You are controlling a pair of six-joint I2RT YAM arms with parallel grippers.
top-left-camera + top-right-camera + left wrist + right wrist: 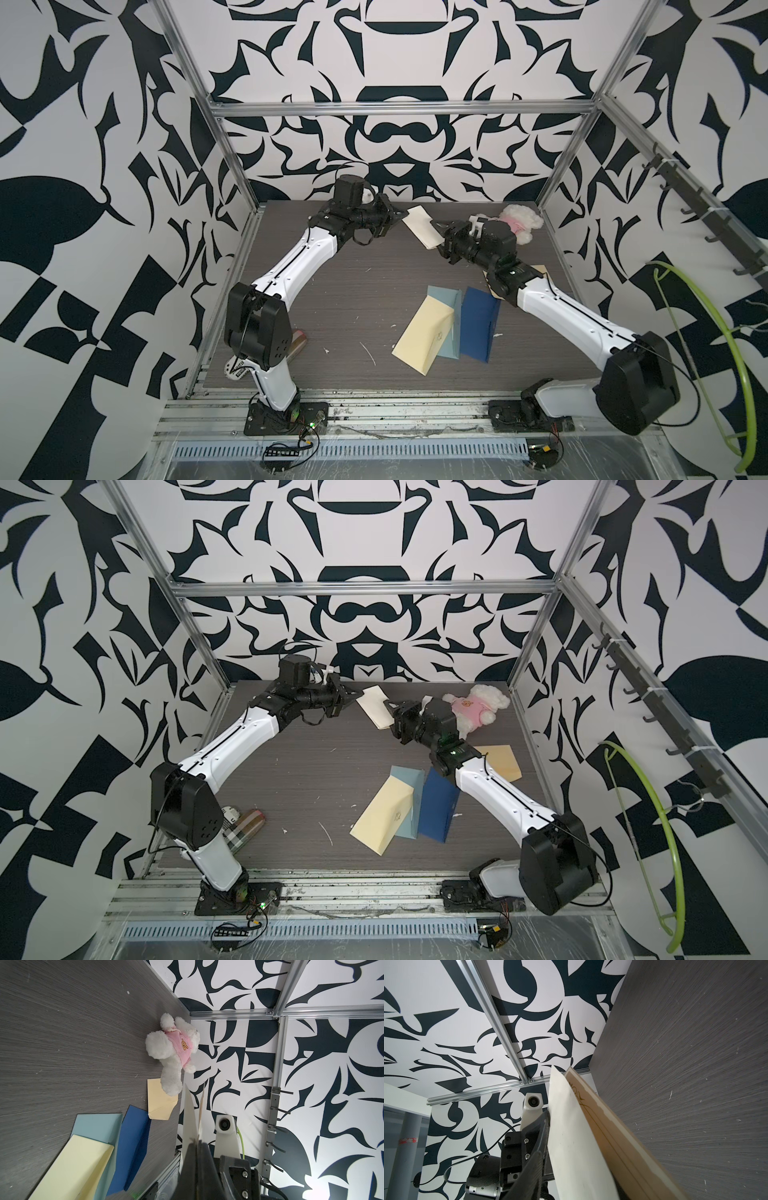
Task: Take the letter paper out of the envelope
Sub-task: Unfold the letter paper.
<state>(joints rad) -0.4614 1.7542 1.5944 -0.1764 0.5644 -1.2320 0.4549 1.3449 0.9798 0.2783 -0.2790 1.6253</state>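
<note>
Over the far table (pixel 332 291) edge, left fingers (pixel 394 215) clench the envelope (pixel 424 227) corner; right fingers (pixel 439 227) unclear.

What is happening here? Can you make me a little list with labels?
held up: cream envelope, above the far end of the table
left tool: shut on the envelope's corner
right tool: at the envelope's opposite edge, grip unclear
lying flat: yellow envelope, light blue envelope, dark blue envelope, fanned together
far right corner: white plush toy in pink shirt
letter paper: cannot tell if out
</note>
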